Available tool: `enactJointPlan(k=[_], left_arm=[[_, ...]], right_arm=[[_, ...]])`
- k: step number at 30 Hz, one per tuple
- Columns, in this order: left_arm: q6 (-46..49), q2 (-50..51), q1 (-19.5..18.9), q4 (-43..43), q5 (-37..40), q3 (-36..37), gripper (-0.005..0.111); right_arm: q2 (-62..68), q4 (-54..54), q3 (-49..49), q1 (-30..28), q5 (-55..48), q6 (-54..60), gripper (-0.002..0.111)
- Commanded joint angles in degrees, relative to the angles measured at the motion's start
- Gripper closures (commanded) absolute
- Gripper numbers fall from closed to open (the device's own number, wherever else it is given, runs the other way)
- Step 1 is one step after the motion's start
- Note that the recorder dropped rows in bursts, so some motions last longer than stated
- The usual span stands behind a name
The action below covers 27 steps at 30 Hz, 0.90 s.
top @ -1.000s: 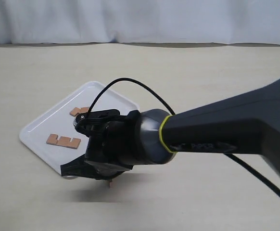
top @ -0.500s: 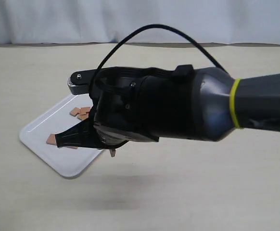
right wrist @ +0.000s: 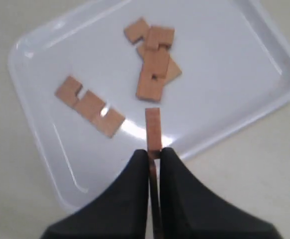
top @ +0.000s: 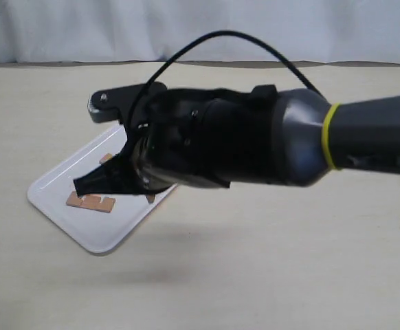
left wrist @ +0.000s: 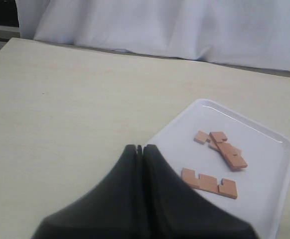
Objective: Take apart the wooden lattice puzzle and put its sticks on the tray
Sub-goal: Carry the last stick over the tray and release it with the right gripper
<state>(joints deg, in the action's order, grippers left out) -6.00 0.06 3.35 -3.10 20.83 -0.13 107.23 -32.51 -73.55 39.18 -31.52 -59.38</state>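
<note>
The white tray (top: 54, 184) lies at the left of the table. On it are a notched stick (top: 90, 202) and a small pile of sticks (right wrist: 154, 59). No hash-shaped lattice shows anywhere, only loose sticks. My right gripper (right wrist: 154, 152) is shut on one thin stick (right wrist: 153, 130), held edge-on above the tray's (right wrist: 224, 84) near rim. From outside, that stick's end (top: 150, 199) pokes out below the right gripper (top: 148, 193). My left gripper (left wrist: 139, 147) is shut on nothing, high above the table beside the tray (left wrist: 185, 144), with the notched stick (left wrist: 209, 182) and the pile (left wrist: 223, 147) beyond it.
The right arm's dark body (top: 255, 144) fills the middle of the exterior view and hides part of the tray. Pale tabletop (top: 269, 275) surrounds the tray. A white curtain (top: 200, 27) hangs along the back edge.
The right gripper has risen off the table and swung left and back with the stick, from beside the tray's near corner to above the tray.
</note>
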Motion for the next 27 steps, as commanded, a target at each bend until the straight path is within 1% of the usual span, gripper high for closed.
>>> enactJointPlan(k=[1,6,10,16,18,23,25,27], left_arm=[[-0.1,-0.1,0.1,0.0,-0.5,0.1,0.107],[-0.1,-0.1,0.1,0.0,-0.5,0.1,0.107],[-0.1,-0.1,0.1,0.0,-0.5,0.1,0.107],[-0.1,-0.1,0.1,0.0,-0.5,0.1,0.107],[-0.1,-0.1,0.1,0.0,-0.5,0.1,0.107],[-0.1,-0.1,0.1,0.0,-0.5,0.1,0.107],[-0.1,-0.1,0.1,0.0,-0.5,0.1,0.107],[-0.1,-0.1,0.1,0.0,-0.5,0.1,0.107]], right_arm=[[2.3,-1.4,-4.4,-5.0,3.0,0.8,0.104],[8.2,-1.4,-8.4,-9.0,9.3,2.0,0.104],[13.8,-2.1,-12.3,-10.3,9.3,2.8,0.104],[21.3,-1.8,-16.1,-10.4,9.2,3.2,0.103],[22.3,-1.4,-17.4,-10.4,8.8,3.2,0.095],[21.1,-1.3,-20.1,-10.4,2.1,3.4,0.062],[19.2,0.7,-21.1,-10.4,-1.1,5.4,0.056],[16.9,5.5,-22.0,-10.4,-3.4,11.6,0.055]])
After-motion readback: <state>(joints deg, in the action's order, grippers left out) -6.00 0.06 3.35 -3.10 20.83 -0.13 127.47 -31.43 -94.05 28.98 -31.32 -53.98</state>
